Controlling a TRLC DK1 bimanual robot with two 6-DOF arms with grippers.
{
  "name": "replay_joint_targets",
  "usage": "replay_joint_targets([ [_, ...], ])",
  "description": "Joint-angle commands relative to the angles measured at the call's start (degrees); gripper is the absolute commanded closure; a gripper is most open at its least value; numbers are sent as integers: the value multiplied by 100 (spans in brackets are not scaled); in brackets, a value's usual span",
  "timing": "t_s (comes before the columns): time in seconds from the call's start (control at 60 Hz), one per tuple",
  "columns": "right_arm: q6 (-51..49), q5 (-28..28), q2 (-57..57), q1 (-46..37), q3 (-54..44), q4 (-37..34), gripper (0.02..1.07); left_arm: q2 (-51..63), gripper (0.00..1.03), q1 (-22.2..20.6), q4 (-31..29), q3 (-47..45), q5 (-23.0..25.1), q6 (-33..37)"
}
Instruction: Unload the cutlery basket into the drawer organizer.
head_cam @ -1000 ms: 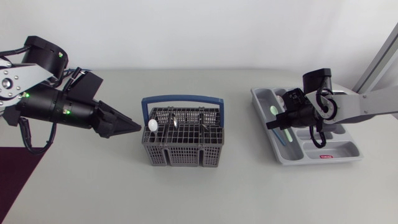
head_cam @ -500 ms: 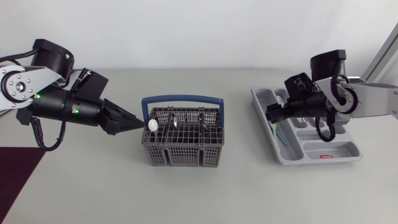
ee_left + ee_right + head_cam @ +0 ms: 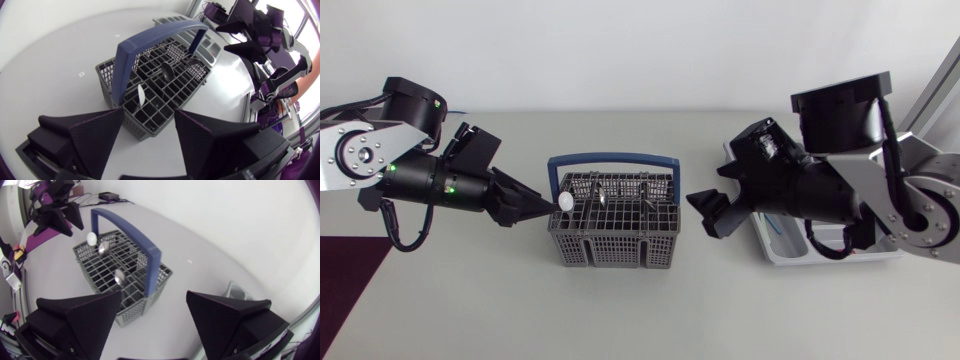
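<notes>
Our right gripper point(image 3: 706, 213), wide open and empty, has swung from the grey plastic organizer tray point(image 3: 880, 254) to beside the blue-handled grey mesh basket point(image 3: 612, 240). We judge another pick due.

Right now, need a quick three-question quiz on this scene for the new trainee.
1. True or false: the right hand is shut on the handle of the basket.
2. Pick one. The handle's colour is: A red, B blue, C green.
3. Short answer: which hand is nearest the white spoon standing in the basket?

Key: 1 false, it is open and holds nothing, off to the basket's side; 2 B; 3 the left hand, its tip just beside the spoon.
</notes>
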Motion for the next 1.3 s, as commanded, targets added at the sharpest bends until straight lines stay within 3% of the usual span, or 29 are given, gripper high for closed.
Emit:
replay_joint_targets([
  [0.0,-96,-10,-67,315,-224,-54,14,105,16,-55,98,-154,-36,70],
  [0.4,-132,51,21,1019,-409,34,14,255,17,-310,546,-163,-450,-97],
  [0.483,-114,69,30,1063,-409,34,14,299,29,-372,687,-172,-529,-167],
  [0.667,-114,122,47,1142,-409,42,14,308,44,-424,801,-225,-546,-281],
  [0.8,-105,201,91,1265,-347,34,14,308,44,-451,872,-260,-564,-316],
  [0.917,-79,218,109,1335,-303,34,14,308,53,-486,933,-286,-617,-360],
  [1.283,-61,262,56,1440,-303,-10,14,369,53,-609,1179,-383,-871,-466],
])
